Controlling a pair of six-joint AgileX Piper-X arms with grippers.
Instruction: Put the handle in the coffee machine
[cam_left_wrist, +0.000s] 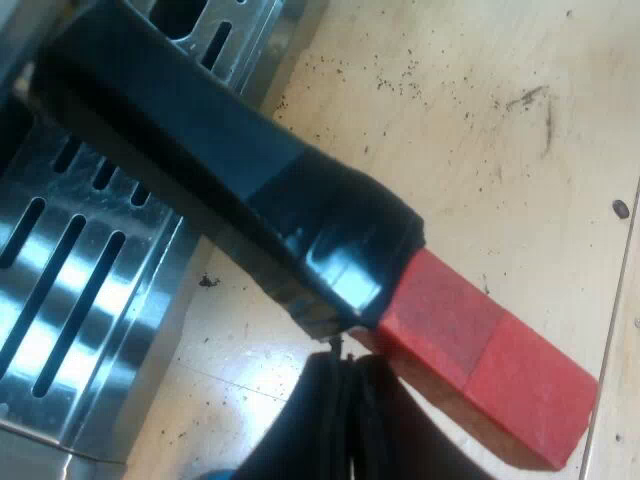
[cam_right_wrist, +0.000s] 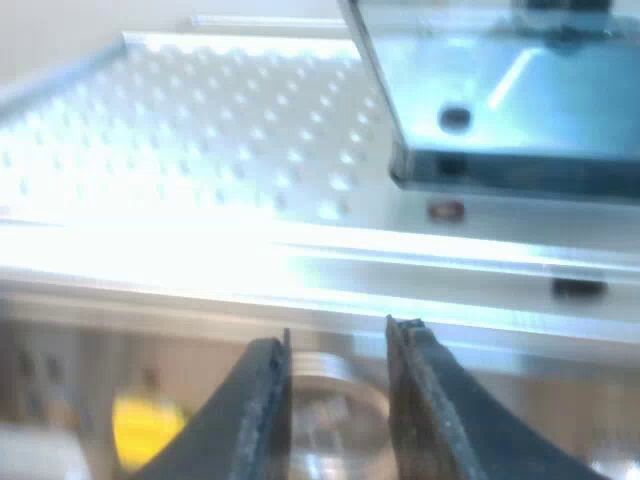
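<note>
The holder's dark handle (cam_left_wrist: 250, 190) runs out over the machine's slotted metal drip tray (cam_left_wrist: 70, 290) and ends in a red block (cam_left_wrist: 490, 360) above the wooden table. My left gripper (cam_left_wrist: 342, 350) sits just under the handle where black meets red, its fingers pressed together with the tips against the handle, not around it. The holder's metal head is hidden. My right gripper (cam_right_wrist: 338, 345) hangs open at the machine's upper front edge, nothing between its fingers; a round metal part (cam_right_wrist: 335, 415) lies behind the gap.
The machine's dimpled metal top (cam_right_wrist: 210, 130) stretches beyond the right gripper, with the tinted bean hopper (cam_right_wrist: 510, 90) standing on it. A yellow blur (cam_right_wrist: 145, 425) shows below the machine's edge. The wooden table (cam_left_wrist: 470, 130) is speckled with coffee grounds.
</note>
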